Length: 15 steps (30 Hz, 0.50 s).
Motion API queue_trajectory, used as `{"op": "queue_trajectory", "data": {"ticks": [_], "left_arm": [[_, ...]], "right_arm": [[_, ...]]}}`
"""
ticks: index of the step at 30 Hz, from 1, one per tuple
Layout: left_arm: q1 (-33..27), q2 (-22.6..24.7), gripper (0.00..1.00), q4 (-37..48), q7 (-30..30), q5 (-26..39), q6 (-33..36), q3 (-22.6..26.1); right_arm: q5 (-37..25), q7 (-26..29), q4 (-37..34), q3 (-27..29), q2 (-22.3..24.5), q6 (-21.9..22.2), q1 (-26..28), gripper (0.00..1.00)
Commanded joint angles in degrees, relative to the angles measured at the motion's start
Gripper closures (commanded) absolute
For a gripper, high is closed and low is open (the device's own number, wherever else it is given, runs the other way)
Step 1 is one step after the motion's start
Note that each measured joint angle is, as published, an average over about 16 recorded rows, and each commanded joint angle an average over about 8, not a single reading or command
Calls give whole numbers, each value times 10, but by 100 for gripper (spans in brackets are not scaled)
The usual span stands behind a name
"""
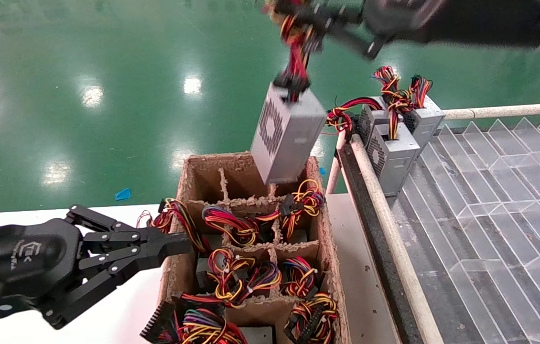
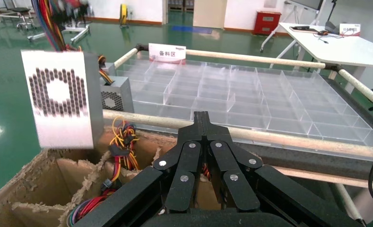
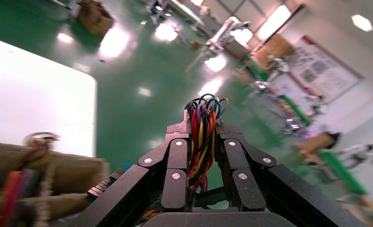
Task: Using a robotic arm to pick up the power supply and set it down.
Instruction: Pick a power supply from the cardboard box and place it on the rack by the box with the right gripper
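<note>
— Since it hangs by its wire bundle [image 1: 294, 52], why does the power supply [image 1: 285, 136] sit mid-frame, tilted above the cardboard crate [image 1: 332, 267]?
— Judging by the grip, the right gripper [image 1: 306, 21], upper centre, pinches only the wires, so the box dangles. Finished units [image 1: 396, 143] stand on the clear tray [image 1: 490, 215] at right.
— And the left gripper [image 1: 174, 243]?
— Lower left, fingers pressed together, empty, beside the crate's wall.

Grey power supply [image 1: 285, 136] hangs tilted by its wires above the carton [image 1: 327, 239].
</note>
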Motion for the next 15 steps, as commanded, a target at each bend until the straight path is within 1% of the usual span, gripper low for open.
{"op": "queue_trajectory", "data": {"ticks": [1,8,15], "left_arm": [[0,0,100,0,0,0,0,0],[0,0,100,0,0,0,0,0],[0,0,100,0,0,0,0,0]], "right_arm": [[3,-6,9,3,9,4,9,100],[-3,-13,26,9,47,40,37,100],[-23,-3,25,9,97,85,59,100]]}}
